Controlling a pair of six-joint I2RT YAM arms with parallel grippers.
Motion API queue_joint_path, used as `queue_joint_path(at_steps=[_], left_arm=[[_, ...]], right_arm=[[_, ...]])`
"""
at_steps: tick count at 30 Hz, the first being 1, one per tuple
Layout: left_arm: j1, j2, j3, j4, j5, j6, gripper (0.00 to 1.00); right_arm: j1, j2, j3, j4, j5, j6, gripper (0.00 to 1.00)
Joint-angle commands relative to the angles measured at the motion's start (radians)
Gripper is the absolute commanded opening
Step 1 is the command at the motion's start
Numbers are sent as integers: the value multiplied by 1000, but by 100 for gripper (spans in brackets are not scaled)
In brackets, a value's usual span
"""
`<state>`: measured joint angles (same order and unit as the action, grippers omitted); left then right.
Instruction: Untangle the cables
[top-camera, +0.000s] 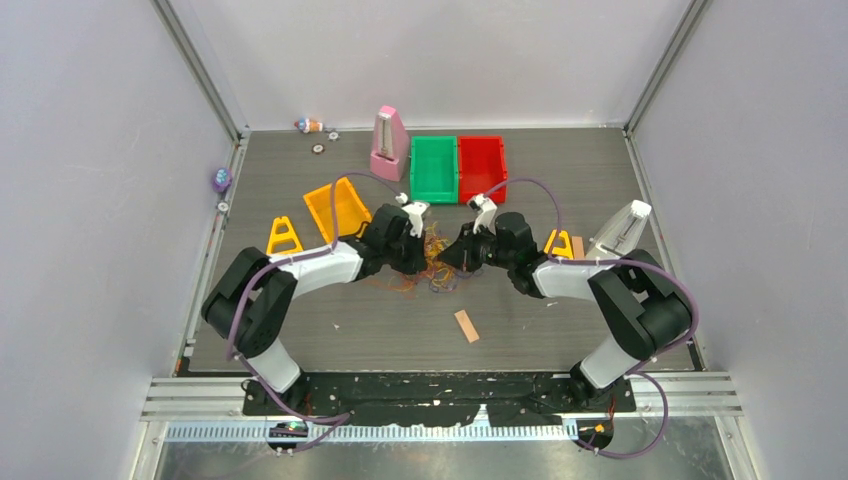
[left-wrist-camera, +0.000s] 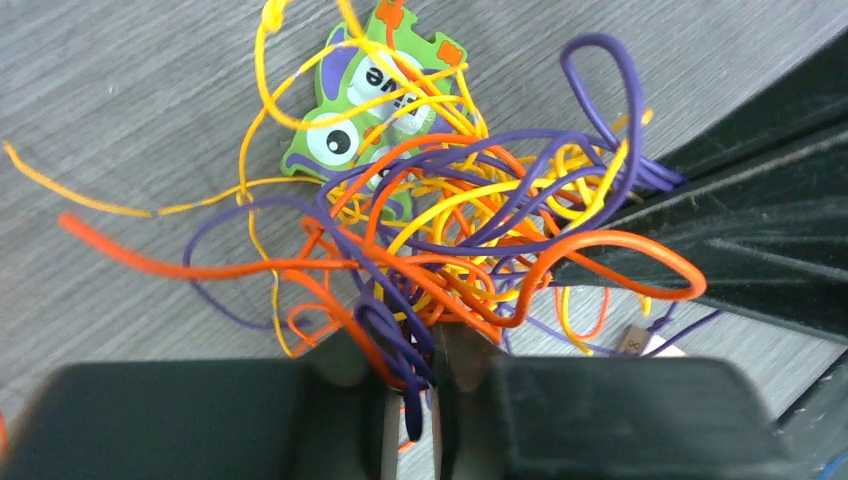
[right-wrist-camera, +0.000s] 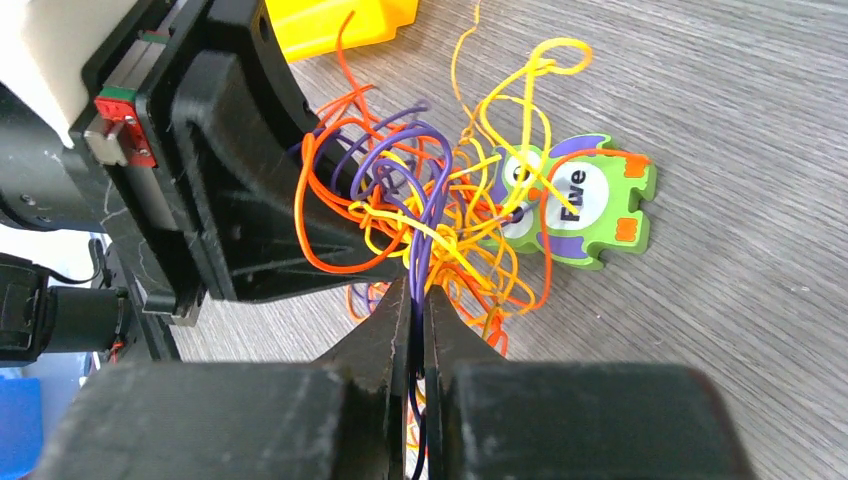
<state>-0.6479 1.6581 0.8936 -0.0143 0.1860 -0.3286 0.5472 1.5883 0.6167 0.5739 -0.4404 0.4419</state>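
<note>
The cables (top-camera: 433, 262) lie in one loose knot of orange, yellow and purple strands in the middle of the surface (top-camera: 560, 330), between the two arms. They are partly draped over a green cartoon-monster piece (left-wrist-camera: 335, 140).

The left tool (left-wrist-camera: 432, 372) has its jaws drawn nearly together, pinching purple and orange strands at the near edge of the knot. The right tool (right-wrist-camera: 420, 312) is pressed together on a purple strand that runs down between its jaws, with yellow loops bunched just ahead of the tips.

The two tools face each other across the tangle, close together, each gripping from its own side. That placement reads as a setup for pulling apart. With one arm anchoring and the other drawing away, loops can slide free instead of the whole bundle dragging along.

Whether both hold the same purple strand I cannot tell. The risk, as I judge it, is that pulling tightens the crossings rather than loosening them, so a slow, gentle pull seems wise.
</note>
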Motion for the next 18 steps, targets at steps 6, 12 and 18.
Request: queue_joint_path(at_steps=[6,12,18], left_arm=[[44,-123,-84,95,-165,-41,0],[118,-211,-142,18,-414,-130,0],[152,-320,-222,-10,-574,-203,0]], right_arm=[[-9,-86,10,-47,194,-20,5],[-73,-178,-15,-237,576,62,5],[-126,-278,-88,-329,889,228,5]])
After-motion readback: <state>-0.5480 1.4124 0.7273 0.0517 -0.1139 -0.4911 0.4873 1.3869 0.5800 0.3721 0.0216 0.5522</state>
